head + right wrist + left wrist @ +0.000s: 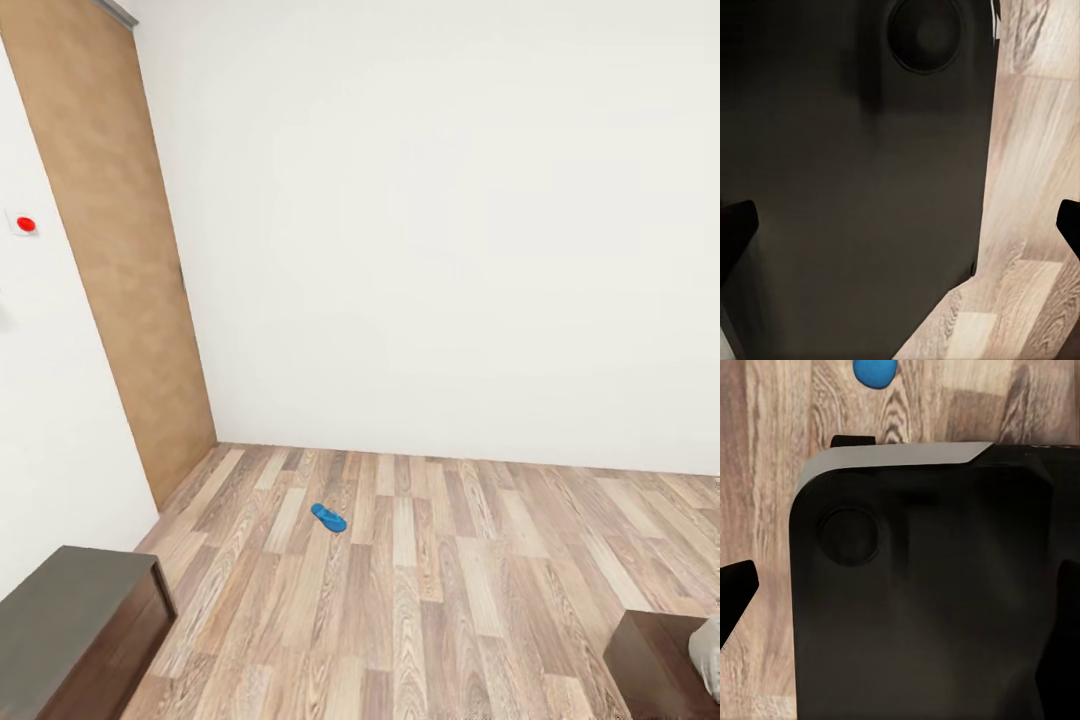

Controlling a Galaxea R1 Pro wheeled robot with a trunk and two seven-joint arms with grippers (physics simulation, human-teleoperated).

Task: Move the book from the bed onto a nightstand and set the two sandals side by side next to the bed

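No lettering, number or brand readable anywhere; the one sign-like mark is a plain red dot on a small white wall plate [24, 223] left of the brown door [120, 250]; it carries no text.

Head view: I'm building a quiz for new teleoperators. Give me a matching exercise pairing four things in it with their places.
Things:
1. blue sandal
2. brown door
3. red button
4. dark cabinet

Places:
A. white wall at far left
B. bottom left corner
C. wood-plank floor, out in the open
D. left, reaching down to the floor

Pairs: 1-C, 2-D, 3-A, 4-B
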